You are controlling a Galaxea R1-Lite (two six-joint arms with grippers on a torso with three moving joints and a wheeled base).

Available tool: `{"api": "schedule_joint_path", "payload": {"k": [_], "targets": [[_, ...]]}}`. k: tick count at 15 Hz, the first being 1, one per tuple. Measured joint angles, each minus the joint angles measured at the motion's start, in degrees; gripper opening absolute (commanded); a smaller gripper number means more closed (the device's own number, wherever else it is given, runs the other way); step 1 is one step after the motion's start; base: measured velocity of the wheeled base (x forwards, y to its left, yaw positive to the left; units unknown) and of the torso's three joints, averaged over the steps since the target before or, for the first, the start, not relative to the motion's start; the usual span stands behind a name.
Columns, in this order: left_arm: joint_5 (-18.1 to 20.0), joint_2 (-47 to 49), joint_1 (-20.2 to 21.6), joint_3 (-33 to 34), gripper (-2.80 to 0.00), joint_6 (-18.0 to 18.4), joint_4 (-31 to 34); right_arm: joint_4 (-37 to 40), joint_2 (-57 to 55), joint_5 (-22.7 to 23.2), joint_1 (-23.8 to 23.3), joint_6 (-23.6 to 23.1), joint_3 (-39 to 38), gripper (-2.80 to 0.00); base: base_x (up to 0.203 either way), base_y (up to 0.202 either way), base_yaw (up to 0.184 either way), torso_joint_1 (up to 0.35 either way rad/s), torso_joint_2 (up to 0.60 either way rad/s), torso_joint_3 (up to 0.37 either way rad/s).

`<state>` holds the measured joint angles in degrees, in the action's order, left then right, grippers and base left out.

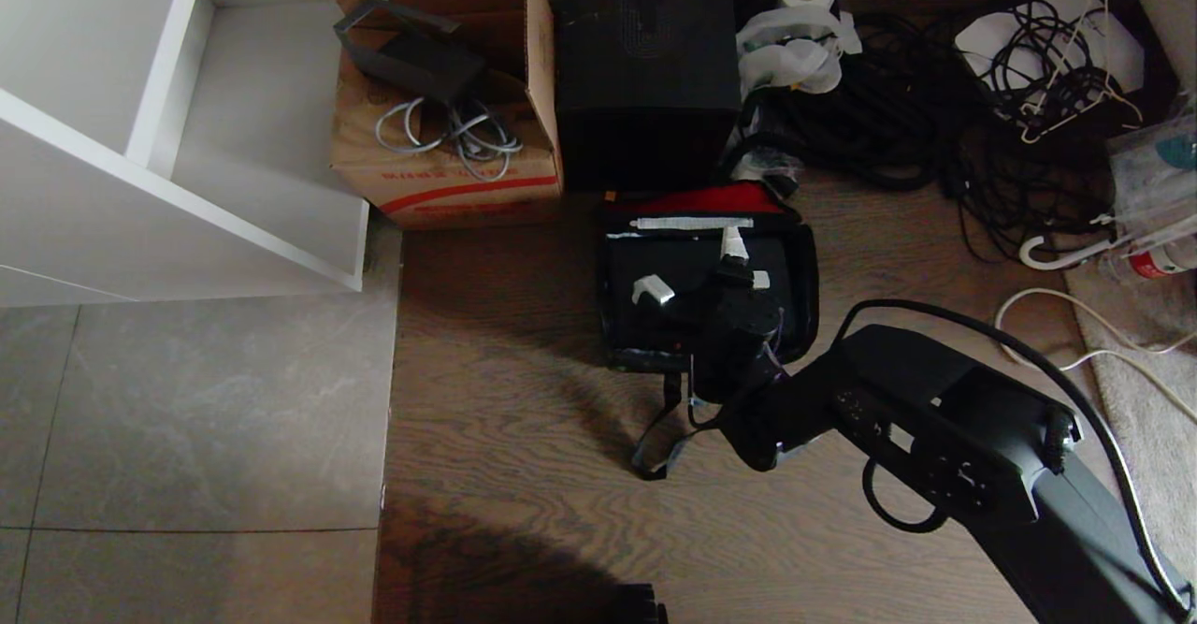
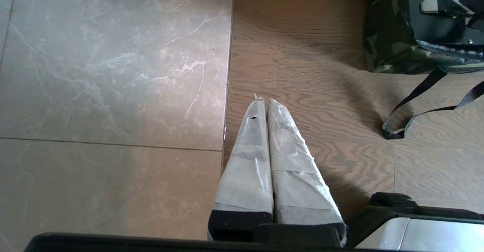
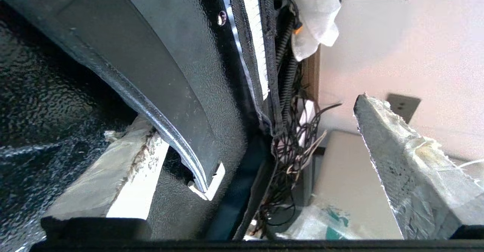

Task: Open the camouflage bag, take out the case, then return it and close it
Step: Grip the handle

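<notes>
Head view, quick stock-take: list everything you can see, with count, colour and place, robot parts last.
camouflage bag: one, green-black with red lining showing, open on the wood floor, centre.
case: one, black, lying inside the bag.
cardboard box: one, brown, behind and left of the bag.
black box: one, directly behind the bag.
cables: tangled heap, black, far right by the wall.
shelf unit: one, white, far left.
right gripper: open, over the case.
left gripper: shut, parked above the floor left of the bag.
</notes>
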<state>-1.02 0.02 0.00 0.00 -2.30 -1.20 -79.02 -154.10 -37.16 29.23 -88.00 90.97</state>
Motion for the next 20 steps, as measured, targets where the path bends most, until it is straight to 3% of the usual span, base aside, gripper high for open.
{"api": "schedule_joint_path", "payload": {"k": [3, 4, 15, 17, 20], "targets": [[0.0, 0.0, 0.0, 0.0, -2.8, 0.0, 0.0, -0.2, -0.6, 0.2, 0.0, 0.0, 0.4, 0.0, 0.0, 0.0, 0.0, 0.0, 0.0, 0.0], [0.0, 0.0, 0.0, 0.0, -2.8, 0.0, 0.0, -0.5, -0.9, 0.3, 0.0, 0.1, 0.3, -2.8, 0.0, 0.0, 0.0, 0.0, 0.0, 0.0], [0.0, 0.0, 0.0, 0.0, -2.8, 0.1, 0.0, -3.8, -3.6, -0.6, 1.7, 1.5, -1.7, -2.8, 0.0, 0.0, 0.0, 0.0, 0.0, 0.0], [0.0, 0.0, 0.0, 0.0, -2.8, 0.0, 0.0, -4.0, -2.9, -2.2, 2.5, 2.0, -4.0, -2.8, 0.0, 0.0, 0.0, 0.0, 0.0, 0.0], [0.0, 0.0, 0.0, 0.0, -2.8, 0.0, 0.0, -2.2, -0.4, -8.8, 5.2, 4.2, -7.1, -2.8, 0.0, 0.0, 0.0, 0.0, 0.0, 0.0]]}}
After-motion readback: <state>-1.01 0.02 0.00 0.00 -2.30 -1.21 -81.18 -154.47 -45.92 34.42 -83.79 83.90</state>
